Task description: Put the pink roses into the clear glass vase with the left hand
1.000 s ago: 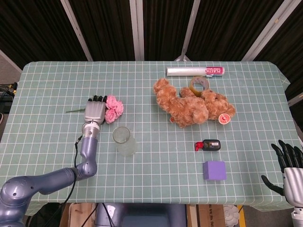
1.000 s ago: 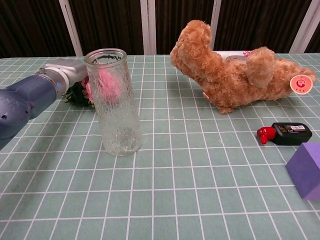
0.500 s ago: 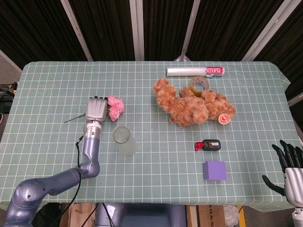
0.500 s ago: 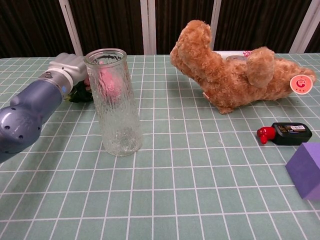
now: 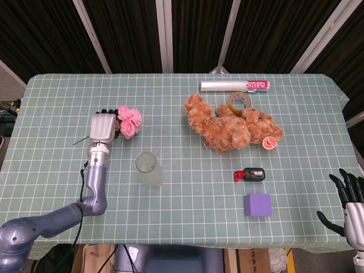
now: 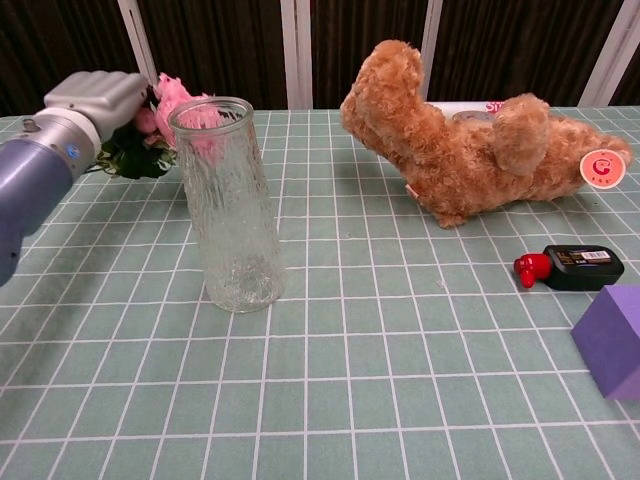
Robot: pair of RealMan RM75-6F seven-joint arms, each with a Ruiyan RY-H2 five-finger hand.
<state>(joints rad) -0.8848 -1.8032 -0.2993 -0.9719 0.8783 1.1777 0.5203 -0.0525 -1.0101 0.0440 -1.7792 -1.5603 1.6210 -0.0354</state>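
My left hand (image 5: 102,128) (image 6: 95,98) holds the pink roses (image 5: 128,119) (image 6: 168,97) by the stem, lifted off the table, blooms pointing right. The green stem end (image 5: 79,140) sticks out to the left of the hand. The clear glass vase (image 5: 149,169) (image 6: 227,205) stands upright and empty, nearer to me and to the right of the roses. In the chest view the blooms sit just behind the vase's rim. My right hand (image 5: 351,196) hovers above the table's near right corner, fingers apart, holding nothing.
A brown teddy bear (image 5: 232,129) (image 6: 470,150) lies right of centre. A small black bottle with a red cap (image 5: 250,174) (image 6: 570,267) and a purple block (image 5: 257,205) (image 6: 612,340) sit near the right. A plastic-wrap roll (image 5: 233,86) and tape ring (image 5: 241,102) lie behind.
My left hand has lifted the roses off the table and moved them up and slightly left; in the chest view they now sit at the vase's rim height.
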